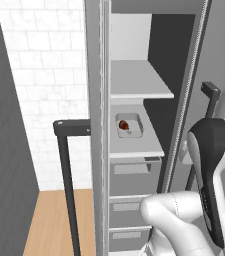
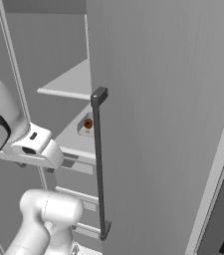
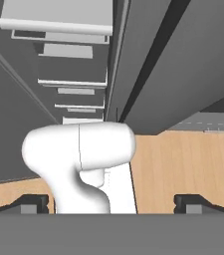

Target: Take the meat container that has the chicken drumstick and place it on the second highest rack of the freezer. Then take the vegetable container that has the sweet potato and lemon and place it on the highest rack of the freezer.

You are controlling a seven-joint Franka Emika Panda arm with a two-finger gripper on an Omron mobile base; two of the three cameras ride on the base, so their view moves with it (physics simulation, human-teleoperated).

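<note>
- The freezer point(image 1: 134, 125) stands open, its light-grey shelves showing between the door edge and the inner wall.
- The meat container point(image 1: 129, 125), a shallow pale tray, sits flat on the second highest rack point(image 1: 134, 145), toward the back of that shelf.
- The chicken drumstick point(image 1: 124, 125), a small reddish-brown lump, lies inside the tray near its left side; in the right base view it shows as a small brown spot point(image 2: 88, 123) just left of the door's edge.
- The highest rack point(image 1: 139, 82) lies directly above, bare where it can be seen.
- Drawer fronts point(image 1: 134, 172) stack below the second highest rack.
- The freezer door point(image 2: 158, 124) swings out in front of the right base camera, its long black bar handle point(image 2: 99, 164) running upright.
- The gripper point(image 3: 111, 204) points down toward the wooden floor point(image 3: 183, 164), well apart from the tray.
- Its fingers point(image 3: 190, 201) are spread wide and released, with nothing between them.
</note>
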